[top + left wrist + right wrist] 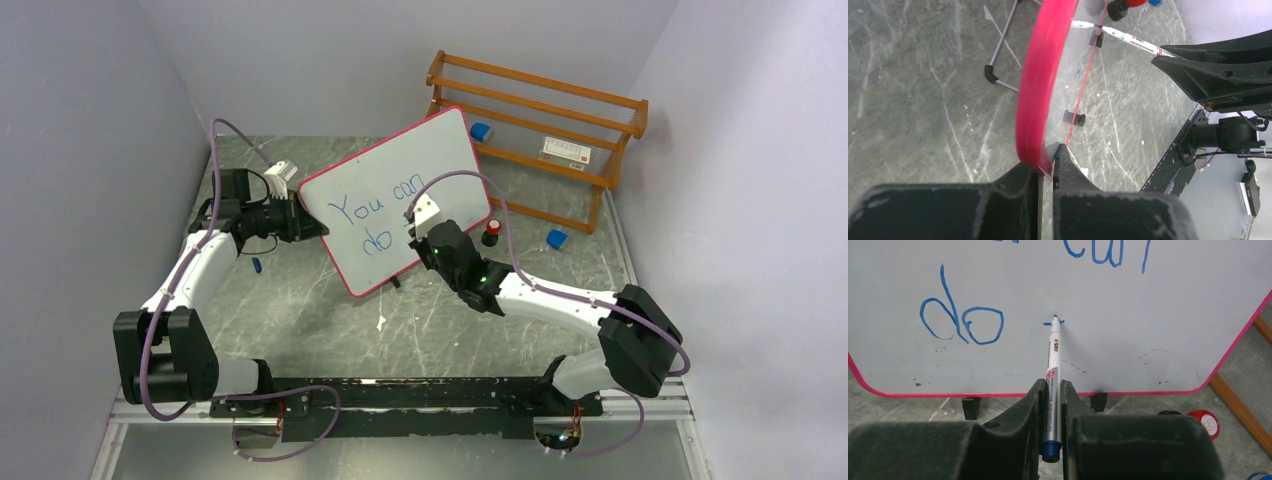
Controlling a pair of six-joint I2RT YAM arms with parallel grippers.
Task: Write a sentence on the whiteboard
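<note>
The whiteboard [395,190] stands tilted mid-table, white with a pink frame [1040,80]. Blue words [370,210] on it read "You can" above "do"; "do" [960,320] shows in the right wrist view, with a short blue stroke [1054,321] to its right. My left gripper [1048,167] is shut on the board's left edge [310,215]. My right gripper [1052,390] is shut on a silver marker [1052,365] with a blue end; its tip touches the board at the short stroke. My right gripper also shows in the top view [425,235].
A wooden rack [560,130] stands behind the board at the back right. A red-and-black cap [492,232] and a blue block [557,239] lie right of the board. A small blue cap [257,265] lies on the table near my left arm. The board's black feet [970,407] rest on the grey marbled table.
</note>
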